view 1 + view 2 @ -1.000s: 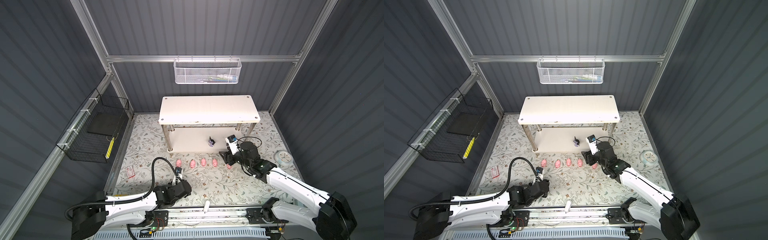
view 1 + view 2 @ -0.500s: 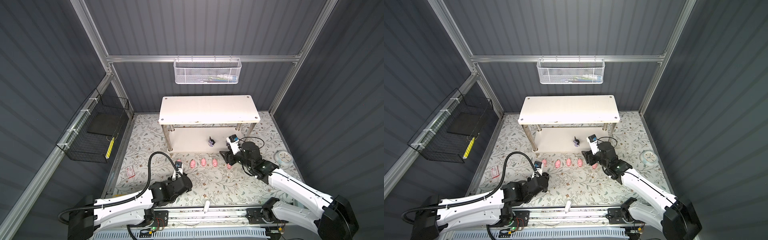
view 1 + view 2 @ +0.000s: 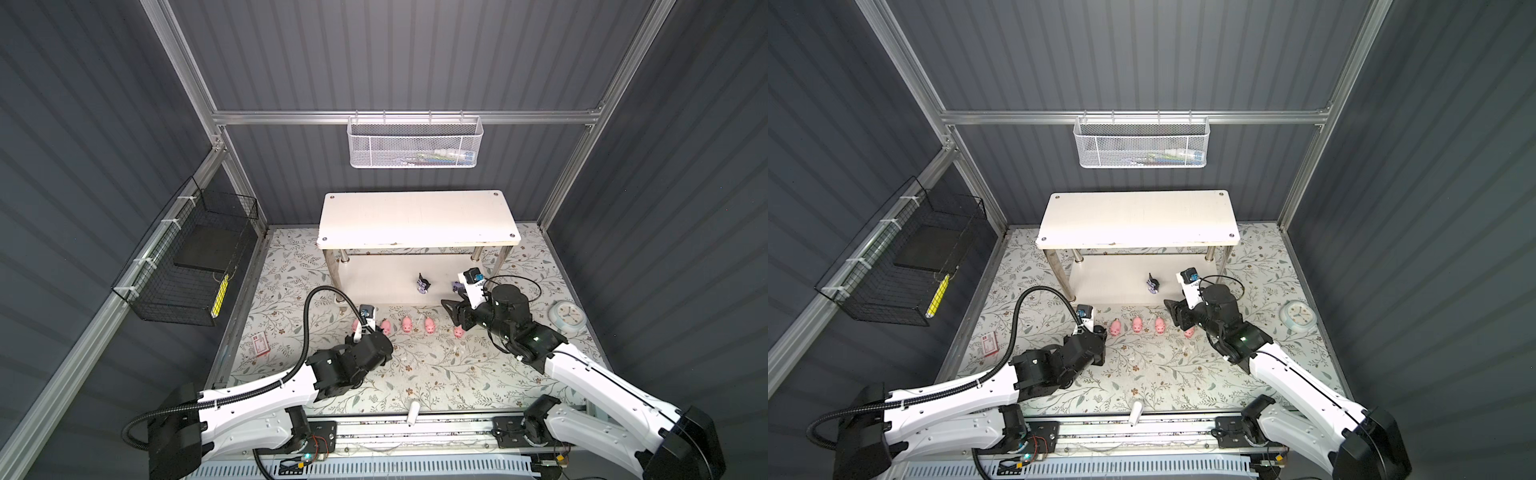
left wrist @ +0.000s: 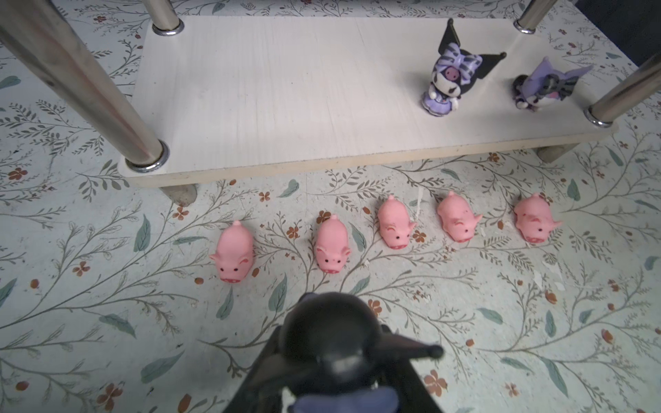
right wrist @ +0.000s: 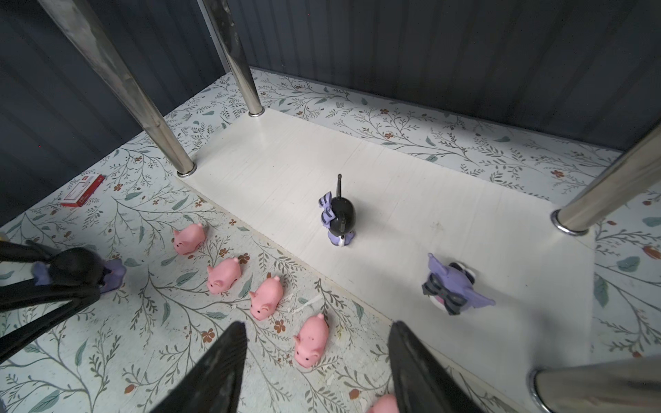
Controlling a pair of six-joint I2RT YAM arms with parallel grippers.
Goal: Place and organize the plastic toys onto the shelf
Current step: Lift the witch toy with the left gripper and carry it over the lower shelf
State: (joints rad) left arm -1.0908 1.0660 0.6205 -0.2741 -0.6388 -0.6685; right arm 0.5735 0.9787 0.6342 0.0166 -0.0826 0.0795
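Observation:
Five pink pigs [image 4: 332, 246] stand in a row on the flowered mat, in front of the white shelf [image 3: 415, 216]. On its lower board [image 4: 286, 89] stands an upright black-eared purple figurine [image 4: 449, 82]. A paler purple one [image 4: 543, 87] lies tilted near the right front leg. My left gripper [image 3: 1099, 331] is shut on a third black-eared figurine [image 4: 332, 329], low over the mat at the row's left end. My right gripper [image 5: 317, 326] hangs open over the row's right end, above a pig [image 5: 311, 339], with nothing between its fingers.
Chrome legs [image 5: 150, 118] stand at the shelf's corners. A pale-blue clock-like dish [image 3: 567, 316] lies at the right. A small red box [image 3: 260, 345] lies at the left, and a white cylinder [image 3: 412, 411] at the front edge. A white mesh basket [image 3: 415, 143] and a black wire basket [image 3: 187, 262] hang on the walls.
My left arm has moved forward toward the row of pigs and the shelf, carrying its figurine. The right arm has risen a little.

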